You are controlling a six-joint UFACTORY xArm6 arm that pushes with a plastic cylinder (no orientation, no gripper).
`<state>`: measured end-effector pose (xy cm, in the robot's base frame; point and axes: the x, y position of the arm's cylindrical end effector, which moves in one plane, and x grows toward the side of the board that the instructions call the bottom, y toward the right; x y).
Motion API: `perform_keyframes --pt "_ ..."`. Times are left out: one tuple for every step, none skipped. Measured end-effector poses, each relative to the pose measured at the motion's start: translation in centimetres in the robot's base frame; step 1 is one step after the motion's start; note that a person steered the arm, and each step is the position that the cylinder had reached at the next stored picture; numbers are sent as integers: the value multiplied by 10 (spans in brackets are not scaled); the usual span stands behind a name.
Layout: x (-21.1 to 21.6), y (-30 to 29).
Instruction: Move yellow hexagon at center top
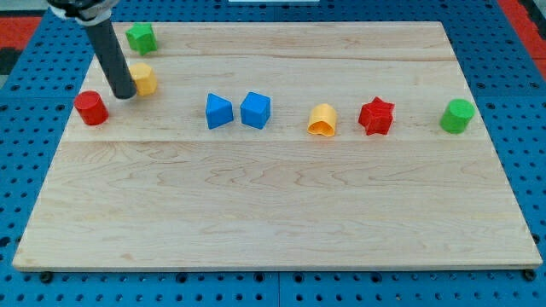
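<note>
The yellow hexagon (pixel 144 78) lies near the view's upper left on the wooden board (pixel 273 213). My tip (pixel 124 93) rests on the board, touching or almost touching the hexagon's left side. The dark rod rises from it toward the view's top left and hides part of the hexagon's left edge.
A green block (pixel 141 37) lies above the hexagon. A red cylinder (pixel 90 108) lies left of my tip. In a row to the right lie a blue triangular block (pixel 218 112), a blue cube (pixel 255 110), a yellow arch-like block (pixel 322 120), a red star (pixel 376 116) and a green cylinder (pixel 457 116).
</note>
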<state>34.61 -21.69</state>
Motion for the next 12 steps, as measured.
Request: perform_keyframes --pt "-11 -8" --pt "-23 38" --pt "-42 82" --pt "-53 92" --pt "-71 95" --pt "-81 97" --pt "-88 118" --pt "-97 169" --pt "-97 141" --pt "-115 105" --pt "-136 163" --pt "-133 204"
